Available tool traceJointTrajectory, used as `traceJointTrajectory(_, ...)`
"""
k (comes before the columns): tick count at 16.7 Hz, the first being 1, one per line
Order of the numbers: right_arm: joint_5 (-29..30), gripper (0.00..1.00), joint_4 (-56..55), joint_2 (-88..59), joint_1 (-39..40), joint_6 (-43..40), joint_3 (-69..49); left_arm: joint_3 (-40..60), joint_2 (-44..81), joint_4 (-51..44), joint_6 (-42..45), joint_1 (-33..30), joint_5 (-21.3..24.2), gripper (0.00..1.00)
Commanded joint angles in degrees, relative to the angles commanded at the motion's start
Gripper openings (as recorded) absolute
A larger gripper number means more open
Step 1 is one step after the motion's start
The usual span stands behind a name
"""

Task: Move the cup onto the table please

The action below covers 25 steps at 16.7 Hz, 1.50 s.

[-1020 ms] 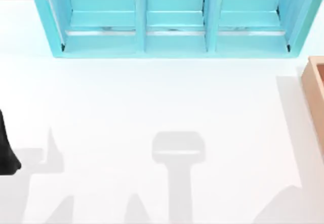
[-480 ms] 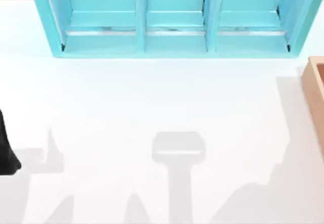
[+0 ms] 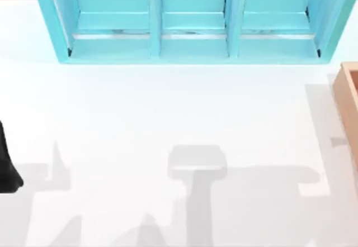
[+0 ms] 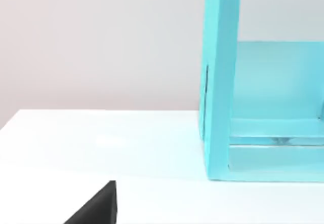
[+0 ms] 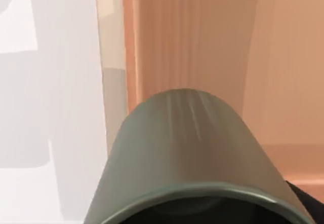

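- Your right claw's own fingers can't be judged, but the cup [image 5: 190, 158] sits close under its wrist camera, over the wooden box [image 5: 202, 41] at the desk's [image 3: 168, 107] three o'clock
- You're mid-carry; next, swing towards nine o'clock onto bare desk
- Left arm [image 3: 6, 166] parked at nine o'clock

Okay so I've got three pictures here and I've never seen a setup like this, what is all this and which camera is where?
This is a simulated pair of AgileX robot arms at a white table. The top view looks straight down: a turquoise shelf unit stands at the back, a tan wooden box sits at the table's right edge, and a dark piece of the left arm waits at the left edge. The grey shapes are shadows. The left wrist view looks across the table at the shelf's end. The right wrist view looks past an olive-grey cup, very near the camera, down into the box; whether the jaws grip it cannot be seen.
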<state>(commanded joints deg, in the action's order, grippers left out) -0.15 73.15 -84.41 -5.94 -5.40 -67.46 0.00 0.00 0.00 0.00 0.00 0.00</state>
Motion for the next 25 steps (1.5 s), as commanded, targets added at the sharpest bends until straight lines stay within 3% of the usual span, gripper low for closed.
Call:
traceJointTrajectory(7,0.01,0.00,1.24,-4.07,2.26,2.56,-3.82,0.00,0.00,0.00,0.00,0.00,0.00,1.00)
traceJointTrajectory(18,0.83,0.00,11.11,-37.14,25.13,25.66,-48.59,0.00,0.00,0.00,0.00,0.00,0.00,1.00)
traceJointTrajectory(25,1.01,0.00,12.79,-44.50,30.92,31.54,-57.35,0.00,0.00,0.00,0.00,0.00,0.00,1.00)
